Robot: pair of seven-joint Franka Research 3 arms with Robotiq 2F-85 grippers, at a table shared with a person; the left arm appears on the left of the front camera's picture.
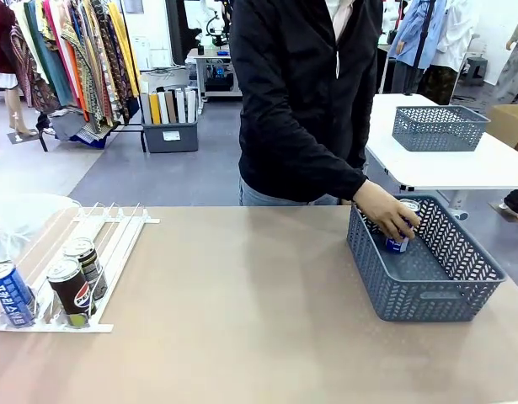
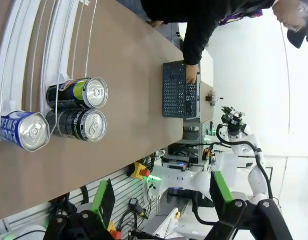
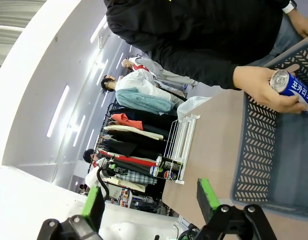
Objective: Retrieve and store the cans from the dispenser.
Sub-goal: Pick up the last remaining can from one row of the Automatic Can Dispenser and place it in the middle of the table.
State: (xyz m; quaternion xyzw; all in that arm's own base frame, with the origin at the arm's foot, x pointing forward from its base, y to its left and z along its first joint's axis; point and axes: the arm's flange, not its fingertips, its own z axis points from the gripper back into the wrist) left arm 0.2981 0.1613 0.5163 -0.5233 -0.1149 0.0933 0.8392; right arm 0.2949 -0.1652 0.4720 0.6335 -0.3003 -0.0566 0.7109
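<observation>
We see one blue can (image 1: 401, 238) reaching the three-o'clock basket (image 1: 427, 290), three cans (image 1: 71, 290) waiting in the eight-o'clock dispenser (image 1: 115, 223) — our left gripper (image 2: 161, 192) and right gripper (image 3: 151, 200) gape empty.

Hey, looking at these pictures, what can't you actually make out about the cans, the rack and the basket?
1. Front view: whether the held can touches the basket floor. The person's hand and the basket wall hide it.
2. Front view: the other blue can on the rack. The left edge clips it.
3. Right wrist view: the print on the black cans. It is too small to read.
</observation>
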